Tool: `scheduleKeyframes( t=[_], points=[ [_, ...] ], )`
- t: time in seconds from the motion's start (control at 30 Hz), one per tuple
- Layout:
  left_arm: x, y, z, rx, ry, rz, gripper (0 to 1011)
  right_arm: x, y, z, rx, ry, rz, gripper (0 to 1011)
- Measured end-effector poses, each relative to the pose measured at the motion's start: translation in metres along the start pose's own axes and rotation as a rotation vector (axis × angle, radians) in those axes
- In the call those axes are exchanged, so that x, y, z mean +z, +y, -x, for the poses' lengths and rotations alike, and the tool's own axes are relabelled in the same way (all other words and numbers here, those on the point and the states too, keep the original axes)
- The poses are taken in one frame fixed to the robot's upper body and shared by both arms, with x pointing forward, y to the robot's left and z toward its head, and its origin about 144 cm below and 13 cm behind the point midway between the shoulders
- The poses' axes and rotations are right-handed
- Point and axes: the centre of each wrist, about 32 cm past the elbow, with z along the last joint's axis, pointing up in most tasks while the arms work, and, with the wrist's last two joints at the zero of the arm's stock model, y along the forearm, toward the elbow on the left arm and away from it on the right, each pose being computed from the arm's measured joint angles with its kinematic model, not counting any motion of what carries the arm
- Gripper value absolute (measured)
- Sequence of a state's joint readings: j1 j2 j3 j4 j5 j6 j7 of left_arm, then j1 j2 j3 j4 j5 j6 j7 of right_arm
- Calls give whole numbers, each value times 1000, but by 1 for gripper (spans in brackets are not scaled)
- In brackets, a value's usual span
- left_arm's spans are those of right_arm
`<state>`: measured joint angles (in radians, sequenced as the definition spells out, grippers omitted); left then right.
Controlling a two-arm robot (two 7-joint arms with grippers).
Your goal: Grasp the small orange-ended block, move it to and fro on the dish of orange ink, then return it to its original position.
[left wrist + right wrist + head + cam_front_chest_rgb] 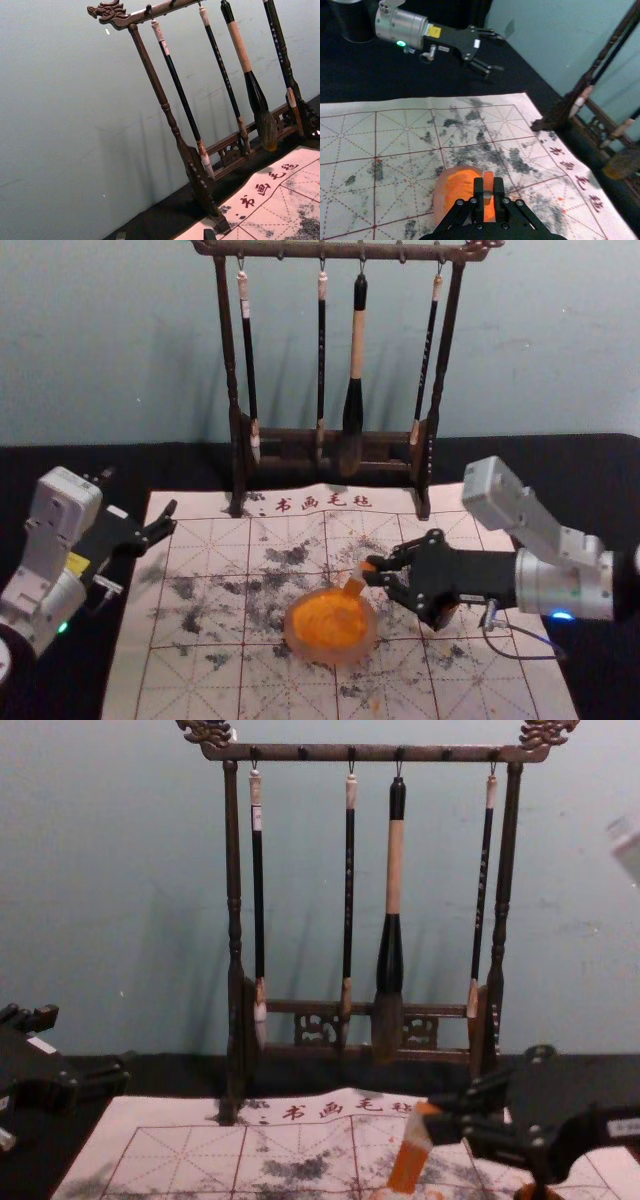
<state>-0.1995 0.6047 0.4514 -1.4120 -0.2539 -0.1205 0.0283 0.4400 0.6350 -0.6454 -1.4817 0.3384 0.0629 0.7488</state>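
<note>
Block (354, 586) grasped, right end effector (373, 572), at dish (291, 636) | left end effector (141, 491) agape by gridded mat (195, 685) | bluish wall (120, 350)

Looks like a calligraphy station in a robot lab or workshop — hard to pin down closer. Has a dark wooden rack (233, 870) hung with brushes (395, 870), set in front of a plain blue-green wall (120, 840). Includes a gridded, ink-smudged mat (185, 680) (headed with Chinese characters (310, 504)) over a black table (600, 470), plus a dish (292, 635) of orange ink. Points to robot work, too, with a left arm (45, 590) and a right arm (560, 585) at either side.
</note>
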Motion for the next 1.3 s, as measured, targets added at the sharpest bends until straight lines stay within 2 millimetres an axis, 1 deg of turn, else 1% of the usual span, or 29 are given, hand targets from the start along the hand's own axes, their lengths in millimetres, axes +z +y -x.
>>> scheduleKeyframes(
  t=[0.27, 0.37, 0.4, 0.5, 0.7, 0.9, 1.3],
  points=[
    [0, 0, 0, 0, 0, 0, 1001, 1, -22, 3, -65, 11, -2, 81],
    [0, 0, 0, 0, 0, 0, 1001, 1, -35, 5, -98, 14, -5, 81],
    [0, 0, 0, 0, 0, 0, 1001, 1, -35, 5, -98, 14, -5, 81],
    [0, 0, 0, 0, 0, 0, 1001, 0, -49, 8, -136, 24, -8, 81],
    [0, 0, 0, 0, 0, 0, 1001, -4, -68, 12, -187, 37, -3, 81],
    [0, 0, 0, 0, 0, 0, 1001, -10, -77, 16, -213, 59, 6, 81],
    [0, 0, 0, 0, 0, 0, 1001, -22, -79, 23, -211, 104, 20, 81]
  ],
)
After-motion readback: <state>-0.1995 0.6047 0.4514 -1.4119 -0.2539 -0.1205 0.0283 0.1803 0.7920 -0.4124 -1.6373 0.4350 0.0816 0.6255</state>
